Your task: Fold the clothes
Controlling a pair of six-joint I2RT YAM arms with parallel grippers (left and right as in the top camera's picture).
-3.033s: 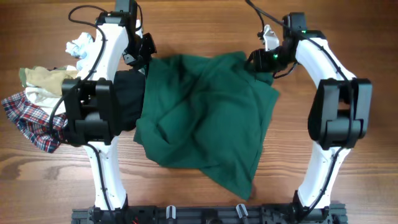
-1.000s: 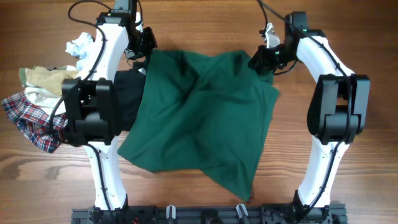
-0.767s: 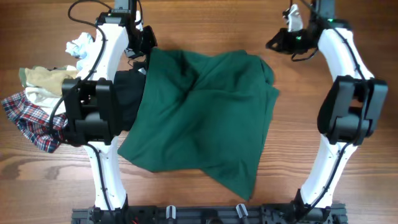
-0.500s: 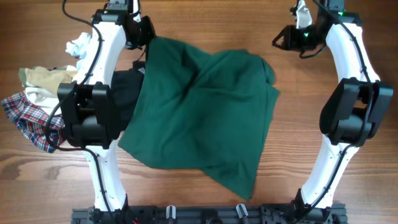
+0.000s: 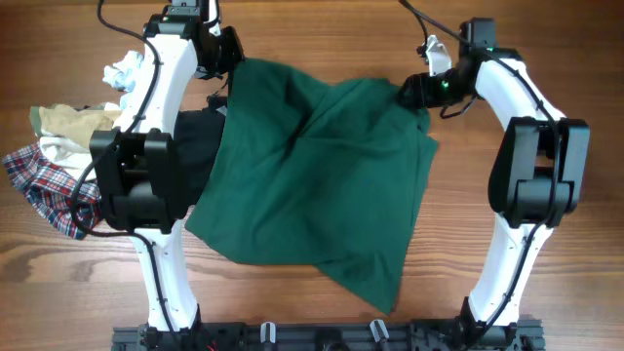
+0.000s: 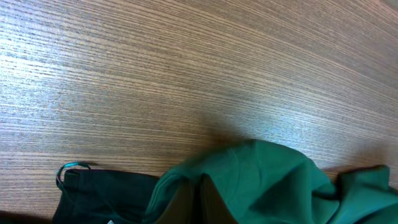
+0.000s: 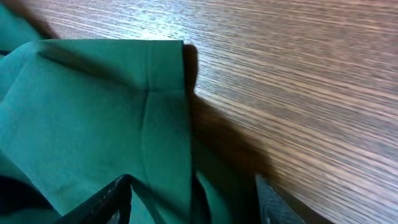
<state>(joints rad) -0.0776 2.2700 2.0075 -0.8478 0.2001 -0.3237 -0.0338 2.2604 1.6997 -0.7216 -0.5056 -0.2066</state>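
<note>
Right gripper returning to far-right corner of garment, jaws half-wide, straddling hem. Left gripper pinching far-left corner. Fabric looking soft, limp, light; corners being best holds.

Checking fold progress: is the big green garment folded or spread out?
Spread out: the green garment lies open and creased across the table, its left edge overlapping a black garment.

Bare table lies open beyond the green garment; piled clothes crowd the left.
</note>
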